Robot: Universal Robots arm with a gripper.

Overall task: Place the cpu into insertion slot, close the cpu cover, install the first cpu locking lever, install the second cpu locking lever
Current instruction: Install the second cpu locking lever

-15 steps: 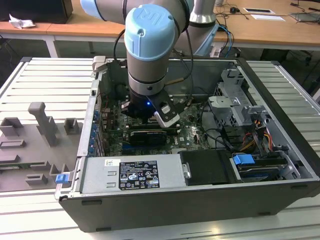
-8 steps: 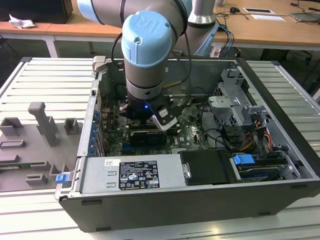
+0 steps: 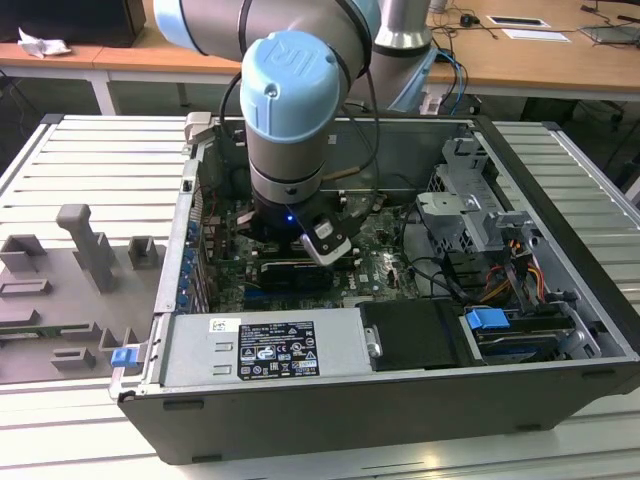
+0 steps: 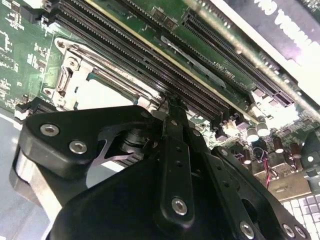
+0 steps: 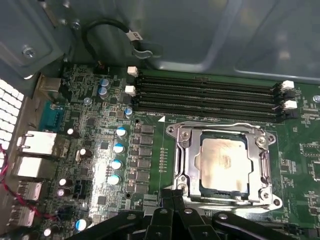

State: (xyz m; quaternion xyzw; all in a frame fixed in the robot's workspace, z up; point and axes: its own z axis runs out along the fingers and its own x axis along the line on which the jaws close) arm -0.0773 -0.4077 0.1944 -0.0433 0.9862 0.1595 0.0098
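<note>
Since the cpu [image 5: 224,161] already lies flat in the insertion slot [image 5: 204,186] and the cpu cover [image 5: 186,150] is folded down around it as a frame, the step in hand looks to be one of the locking levers. In the exterior view the arm stands low inside the computer case [image 3: 560,160], over the middle of the green circuit board [image 5: 100,150]. The power supply [image 3: 260,350] sits at its 6 o'clock and the drive cage [image 3: 470,200] at its 3 o'clock.

The gripper [image 5: 174,192] has its jaws drawn together, and nothing can be seen held between them. Its tips sit just beside the socket's corner, on the side facing one bank of memory slots. Whether they touch metal there I cannot tell. A thin wire lever [image 5: 220,124] runs along the cover's edge nearest the other bank and appears to lie down flat. The lever on the gripper's own side is partly hidden by the fingers.

To do this well, I judge the closed tips should bear on the lever's handle end rather than on the cover plate. They should push down and then sideways, so the wire tucks under its hook. The push should be slow and straight, because a slip could scrape the small parts beside the socket. The cover should stay level on the chip throughout.
</note>
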